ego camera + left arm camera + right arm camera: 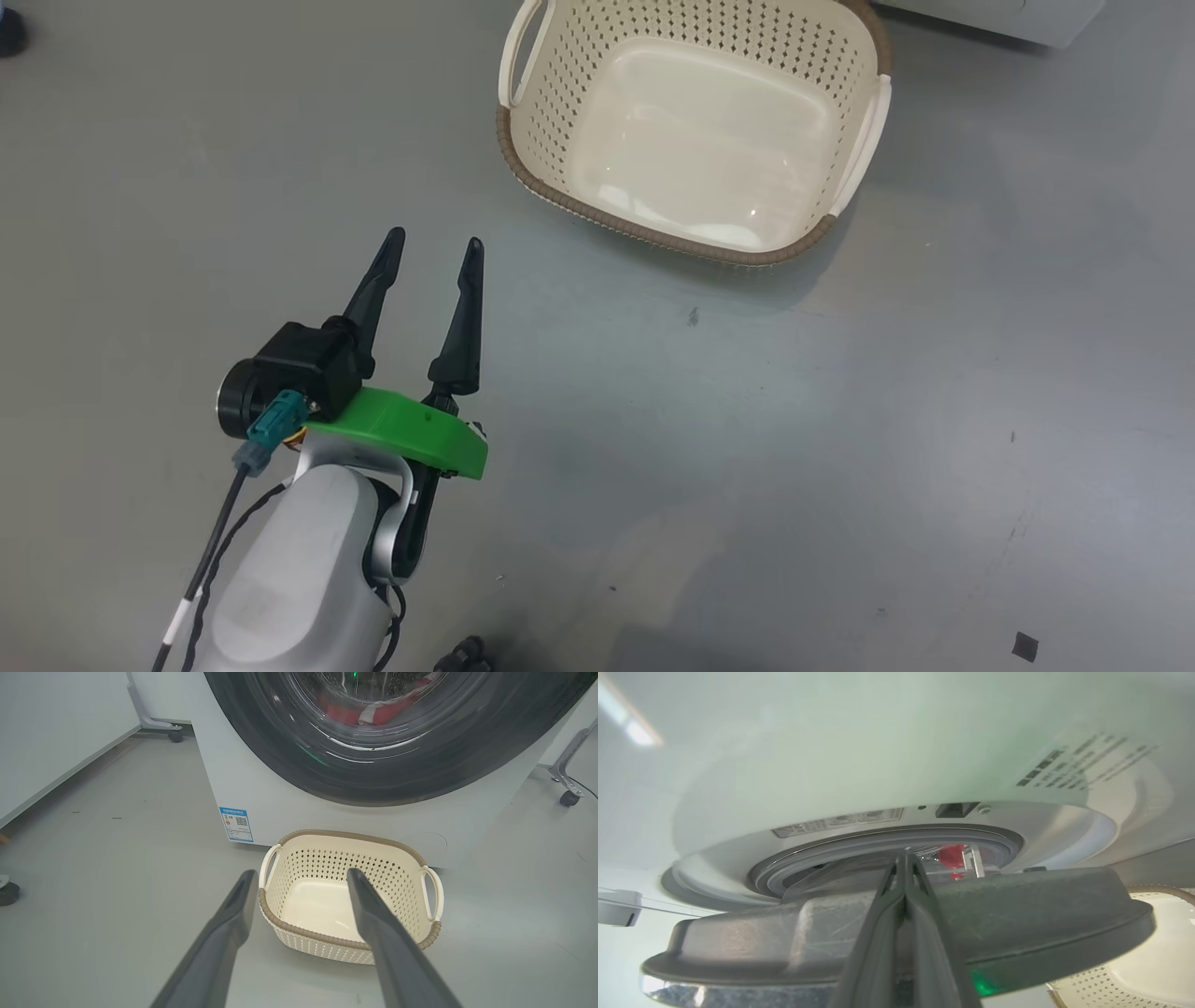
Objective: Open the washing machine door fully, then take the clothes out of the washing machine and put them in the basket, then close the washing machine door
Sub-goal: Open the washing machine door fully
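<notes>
Clothes (341,715) sit inside the washer (280,793) beyond the right gripper (903,857), pinched shut and empty at the edge of the ajar door (1041,910); left gripper (436,239), spread wide, holds nothing before the bare basket (653,240).

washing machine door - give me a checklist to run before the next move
1. washing machine door fully open: not ok, only ajar.
2. right jaws shut, tips at the gap behind the door's edge: ok; touching the door: cannot tell.
3. left jaws open and empty: ok.
4. basket empty, on the floor in front of the washing machine: ok.
5. clothes in the drum, red behind the glass: ok.
</notes>
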